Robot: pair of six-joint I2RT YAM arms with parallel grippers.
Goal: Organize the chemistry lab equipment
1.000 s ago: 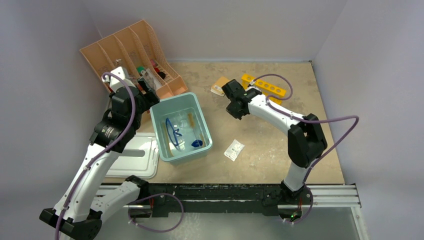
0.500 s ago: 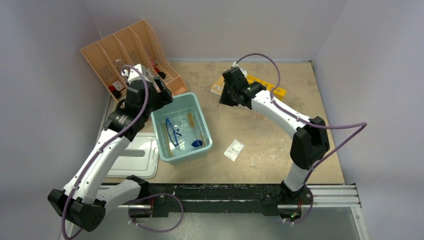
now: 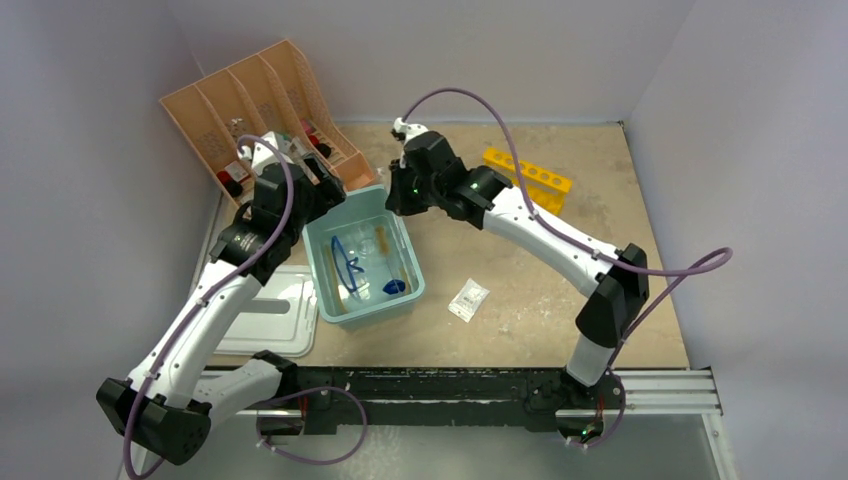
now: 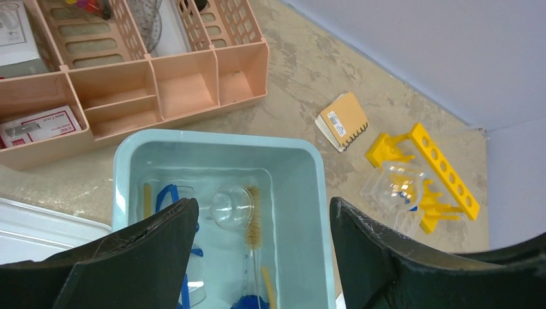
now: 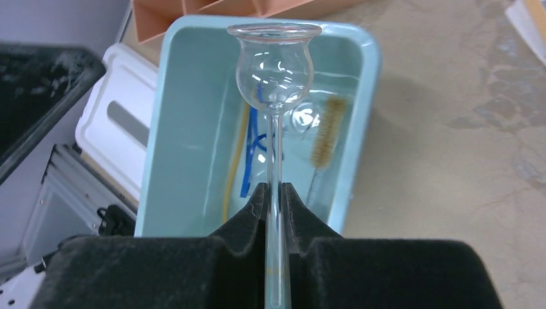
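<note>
The right gripper (image 5: 275, 193) is clamped on the stem of a clear bulb-topped glass tube (image 5: 275, 64), whose long axis points ahead over the pale teal rectangular tub (image 5: 156, 148), apparently above it, not touching.

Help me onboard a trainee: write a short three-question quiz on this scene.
1. True or false: the right pincer is shut on the stem of a clear bulb-topped glass tube.
2. Is the left pincer open or shut?
3. Where does the tan bristle brush lie? A: in the pale teal rectangular tub; B: in the left pincer; C: in the right pincer.
Key: 1 true; 2 open; 3 A.
</note>
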